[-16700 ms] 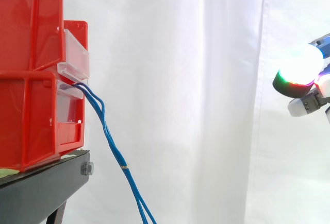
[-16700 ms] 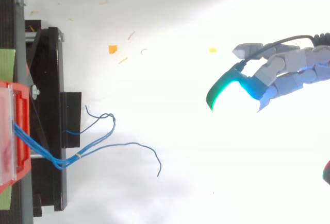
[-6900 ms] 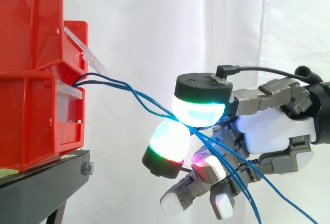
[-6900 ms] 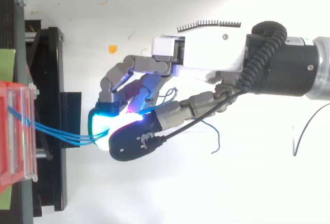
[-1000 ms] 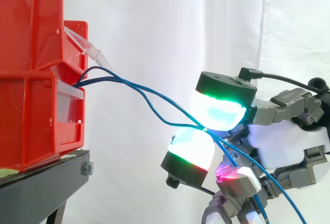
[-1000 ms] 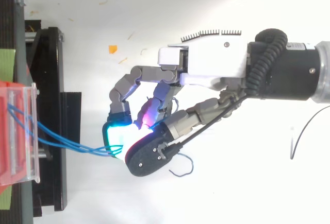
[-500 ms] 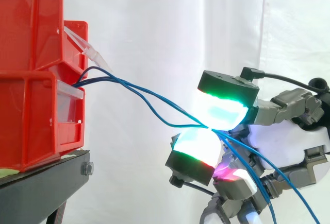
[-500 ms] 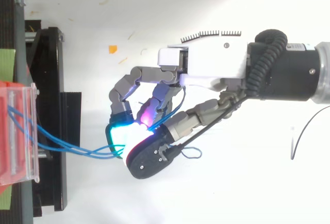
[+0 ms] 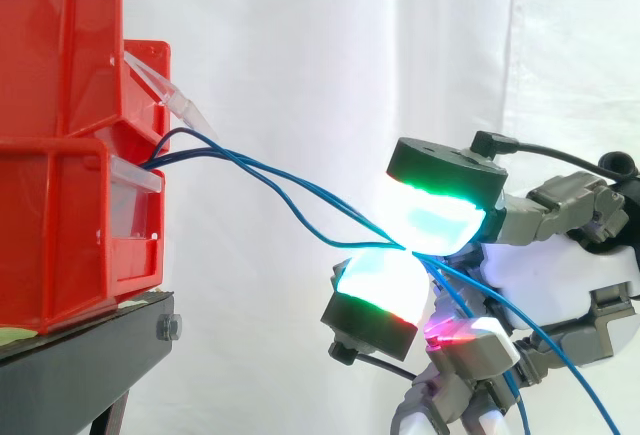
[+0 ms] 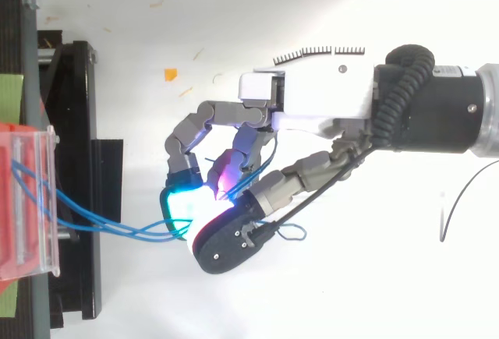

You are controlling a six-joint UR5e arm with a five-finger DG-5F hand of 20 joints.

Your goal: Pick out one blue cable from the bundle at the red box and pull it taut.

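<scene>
Hand point(image 10: 312, 96): fingers point(image 9: 437, 219) pinch the slack blue cables point(image 9: 300, 187) right of the red box point(image 9: 60, 175). Best to isolate one, then draw rightward steadily.

Left of the side view: plain red plastic bins point(image 9: 60, 155) above a black metal stand point(image 9: 80, 365). Thin blue cables point(image 9: 378, 235) show against the plain white curtain point(image 9: 320, 45). The grey-and-white jointed hand point(image 10: 312, 93) has fingertips point(image 9: 435, 220) glowing cyan-white, edged green and backed black; a lower one glows magenta.

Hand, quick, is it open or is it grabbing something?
Hand: shut, pinching the blue cables.
</scene>
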